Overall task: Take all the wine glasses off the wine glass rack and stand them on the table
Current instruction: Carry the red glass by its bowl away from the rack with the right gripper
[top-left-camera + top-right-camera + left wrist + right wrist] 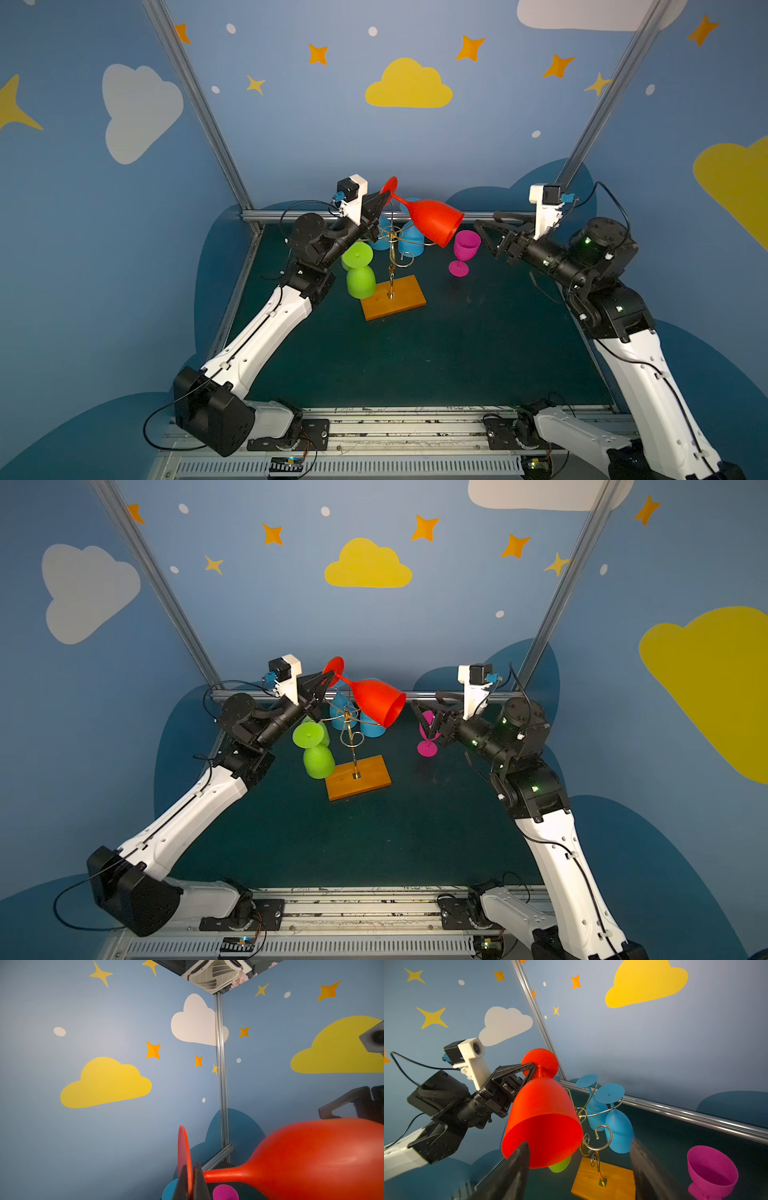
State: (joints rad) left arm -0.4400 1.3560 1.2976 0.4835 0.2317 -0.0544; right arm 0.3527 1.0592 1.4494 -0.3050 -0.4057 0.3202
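Note:
The red wine glass (432,222) (376,700) hangs tilted in the air above the top of the wine glass rack, its bowl mouth turned toward the right arm. My left gripper (384,199) (189,1169) is shut on the glass's round foot, both fingers pinching the disc. The wine glass rack (395,297) (604,1180) is gold wire on an orange-brown wooden base. My right gripper (486,220) (580,1142) stands open just short of the red bowl's rim (542,1122), holding nothing.
Two blue glasses (411,239) (618,1126) and two green glasses (359,270) hang upside down on the rack's arms. A magenta glass (463,251) (712,1169) stands upright on the dark table (457,353), to the right of the rack. Metal frame posts stand at the back corners.

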